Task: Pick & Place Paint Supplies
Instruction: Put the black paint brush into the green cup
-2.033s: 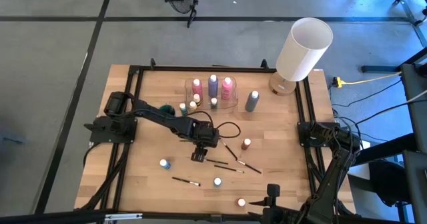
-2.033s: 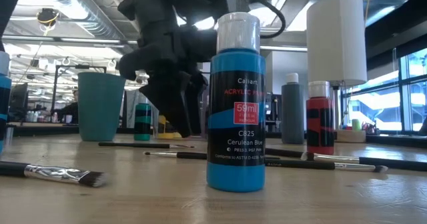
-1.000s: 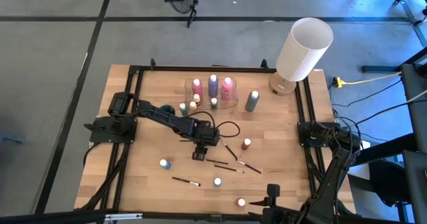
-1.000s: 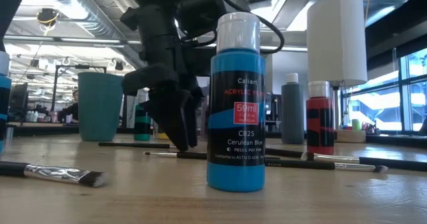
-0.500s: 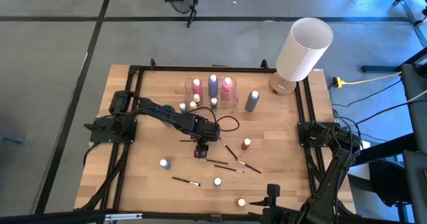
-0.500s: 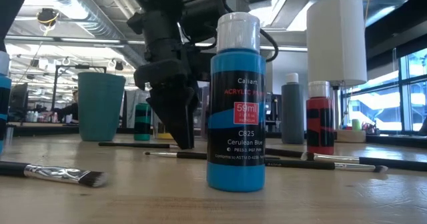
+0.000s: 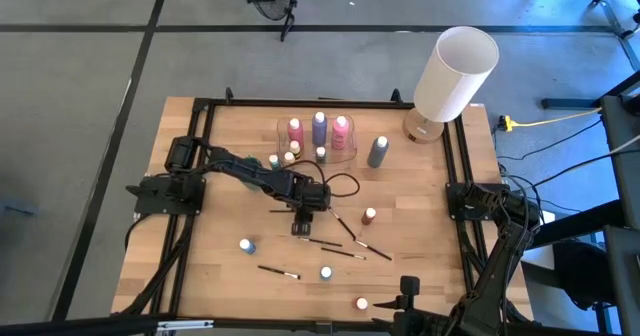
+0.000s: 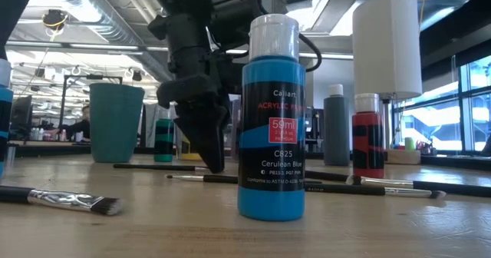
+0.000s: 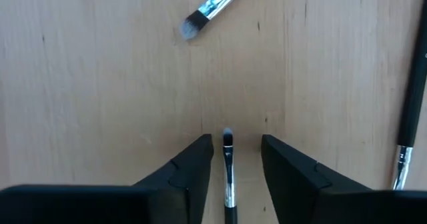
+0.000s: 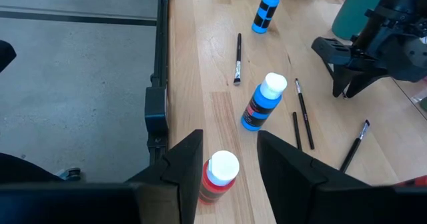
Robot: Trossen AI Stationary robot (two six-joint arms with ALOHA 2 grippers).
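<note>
Left gripper (image 7: 301, 228) is down at the wood in the middle of the high view, tips on the table, fingers (image 9: 190, 177) straddling a thin brush (image 9: 228, 177). In the left wrist shot there's daylight on both sides of the handle, so the jaws are partly spread around it, not pinching yet. Straddling it lengthwise looks like the setup for squeezing it off the table. My guess is that's the current step.

Right gripper (image 10: 230, 167) sits parked at the bottom of the high view, jaws partly apart and empty, a red bottle (image 10: 219, 175) under it.

Other supplies: taller bottles (image 7: 318, 128) grouped in a clear tray (image 7: 352, 156) upper centre, probably the drop-off. A grey bottle (image 7: 377, 151) stands just right of it, and loose brushes (image 7: 355, 247) and small bottles (image 7: 247, 245) are scattered lower centre. The lamp (image 7: 455, 73) is upper right.

Readable text: the blue bottle (image 8: 271, 116) close up in the low view says "ACRYLIC", "59ml", "C825", "Cerulean Blue". Brand looks like "Caliart", not fully sure.
</note>
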